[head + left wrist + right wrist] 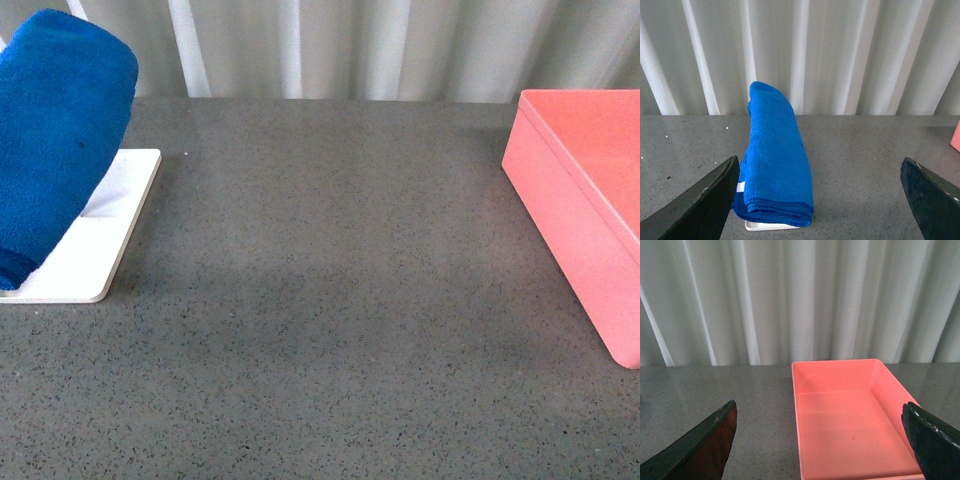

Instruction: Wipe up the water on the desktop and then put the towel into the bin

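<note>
The blue towel (55, 140) hangs folded over a rack on the white tray (100, 250) at the left of the desktop (330, 300). In the left wrist view the towel (775, 160) lies ahead of my open left gripper (825, 200), nearer its one finger (705, 200), and nothing is between the fingers. The pink bin (590, 200) stands at the right, empty. My open right gripper (825, 440) faces the bin (850, 420), with its fingers (700, 445) wide apart. Neither arm shows in the front view. I see no water on the desktop.
Pale pleated curtains (350, 45) close off the far edge of the desktop. A wide stretch of grey surface lies between the tray and the bin.
</note>
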### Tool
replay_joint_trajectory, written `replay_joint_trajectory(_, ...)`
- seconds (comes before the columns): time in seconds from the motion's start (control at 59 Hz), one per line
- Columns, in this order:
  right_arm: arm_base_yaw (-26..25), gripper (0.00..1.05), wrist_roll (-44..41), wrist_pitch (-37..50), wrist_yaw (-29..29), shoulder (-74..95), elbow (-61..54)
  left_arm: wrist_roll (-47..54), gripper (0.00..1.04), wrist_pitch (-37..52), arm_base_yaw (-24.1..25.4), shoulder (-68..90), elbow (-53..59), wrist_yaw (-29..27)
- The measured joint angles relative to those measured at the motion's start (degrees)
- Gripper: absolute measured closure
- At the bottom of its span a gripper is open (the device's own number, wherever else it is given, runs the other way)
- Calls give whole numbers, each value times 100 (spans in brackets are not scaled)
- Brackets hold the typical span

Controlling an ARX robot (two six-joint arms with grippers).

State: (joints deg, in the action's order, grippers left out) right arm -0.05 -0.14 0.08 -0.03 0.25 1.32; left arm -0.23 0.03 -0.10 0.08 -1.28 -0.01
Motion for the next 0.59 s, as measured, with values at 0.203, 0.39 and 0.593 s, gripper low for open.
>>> replay_joint_trajectory(0.203,0,7,0,0,0,0,0,0,7,0,0,0,0,0)
replay_joint_trajectory(0.39,0,7,0,0,0,0,0,0,7,0,0,0,0,0)
replay_joint_trajectory(0.593,0,7,0,0,0,0,0,0,7,0,0,0,0,0)
